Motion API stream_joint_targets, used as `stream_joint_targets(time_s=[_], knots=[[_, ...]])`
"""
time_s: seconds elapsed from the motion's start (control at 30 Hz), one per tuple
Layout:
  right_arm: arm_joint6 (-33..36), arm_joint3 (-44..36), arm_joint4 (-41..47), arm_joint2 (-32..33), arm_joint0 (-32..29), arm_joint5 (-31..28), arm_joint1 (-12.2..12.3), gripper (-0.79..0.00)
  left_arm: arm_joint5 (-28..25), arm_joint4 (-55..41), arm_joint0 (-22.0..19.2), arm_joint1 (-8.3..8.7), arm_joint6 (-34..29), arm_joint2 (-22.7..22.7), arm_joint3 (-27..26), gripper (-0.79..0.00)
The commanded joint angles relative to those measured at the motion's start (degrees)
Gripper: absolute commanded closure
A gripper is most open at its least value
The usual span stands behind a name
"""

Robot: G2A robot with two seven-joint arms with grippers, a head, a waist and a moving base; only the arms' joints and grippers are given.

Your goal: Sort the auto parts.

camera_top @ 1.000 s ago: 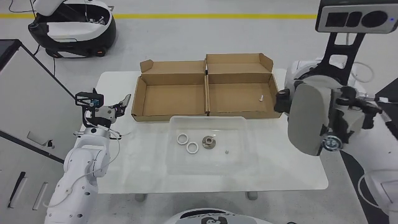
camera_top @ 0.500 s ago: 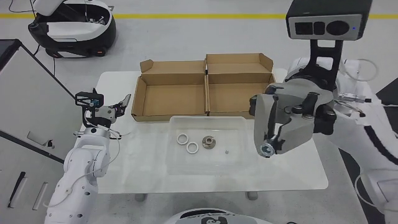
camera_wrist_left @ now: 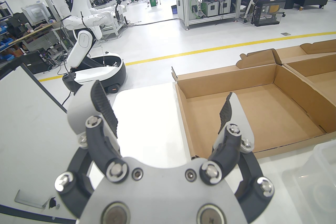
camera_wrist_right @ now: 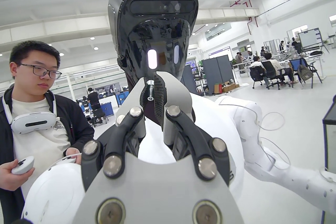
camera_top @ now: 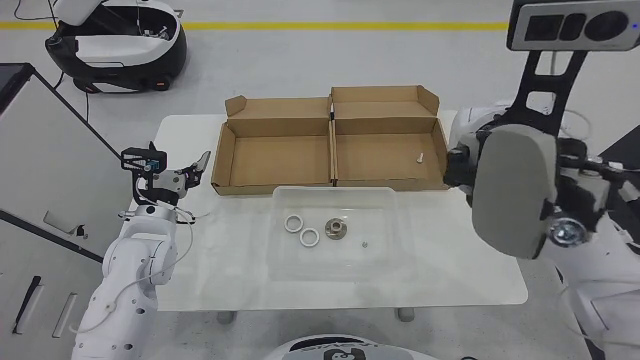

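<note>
The right arm has swung back from beside the clear tray (camera_top: 385, 260) to the right side of the desk (camera_top: 460, 270). The right pincer (camera_wrist_right: 153, 89) points up, pinching a small screw (camera_wrist_right: 150, 93), maybe for a look. The left pincer (camera_wrist_left: 168, 109) waits spread wide beside the left box (camera_wrist_left: 249, 109). Two rings (camera_top: 293, 224) and a nut (camera_top: 335, 228) lie in the tray, ready for sorting.

No legible text, numbers or labels; writing on the far whiteboard (camera_wrist_right: 309, 37) is too small to read.
</note>
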Motion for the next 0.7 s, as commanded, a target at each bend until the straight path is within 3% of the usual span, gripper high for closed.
stream_joint_targets(time_s=[0.0, 0.37, 0.67], knots=[[0.4, 0.37, -0.97, 0.34, 0.15, 1.08, -0.2, 0.0, 0.0, 0.0, 0.0, 0.0, 0.0, 0.0, 0.0, -0.785], [-0.03, 0.99, -9.17, 1.5, -0.17, 8.71, -1.18, 0.0, 0.0, 0.0, 0.0, 0.0, 0.0, 0.0, 0.0, -0.785], [-2.72, -0.23, -7.39, 1.27, -2.28, 6.12, -2.74, 0.0, 0.0, 0.0, 0.0, 0.0, 0.0, 0.0, 0.0, -0.785]])
